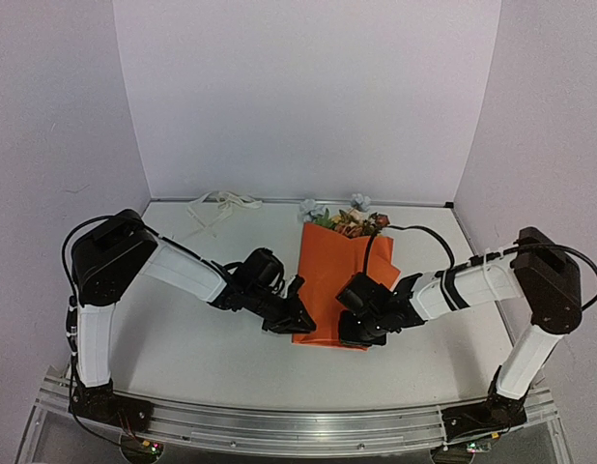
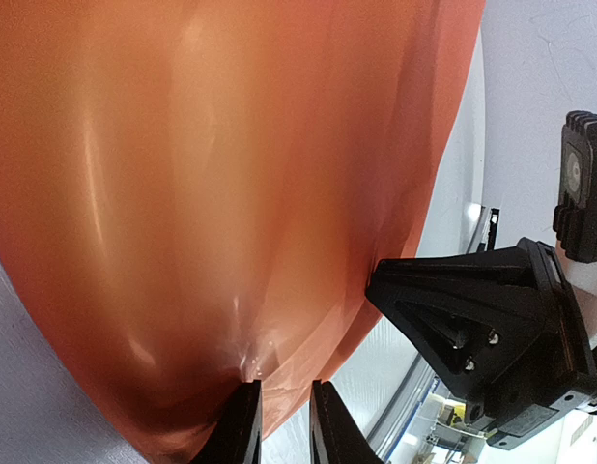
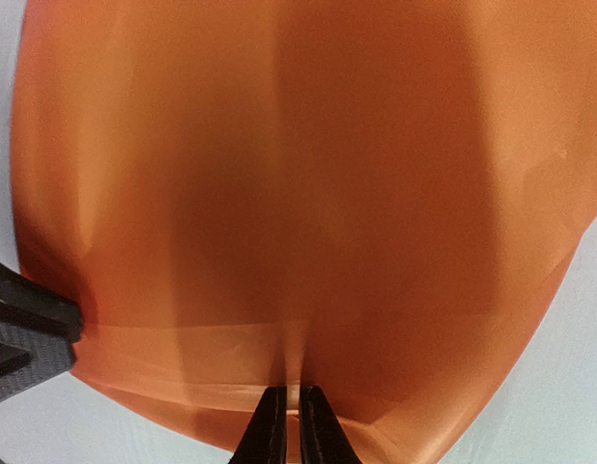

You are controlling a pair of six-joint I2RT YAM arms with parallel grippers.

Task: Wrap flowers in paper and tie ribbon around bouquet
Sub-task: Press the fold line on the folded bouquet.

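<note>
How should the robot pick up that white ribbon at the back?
Probably by the loose tail of the ribbon that trails toward the arms, coming straight down from above, jaws across the strip. It lies flat and thin on the table, looped up nearer the back wall, so a sideways approach would likely slide over it. The left arm is on its side.

No text, label, brand, number or sign readable in any view. Ribbon (image 1: 221, 204), behind-left of paper (image 1: 327, 280): too small, any print not legible.
</note>
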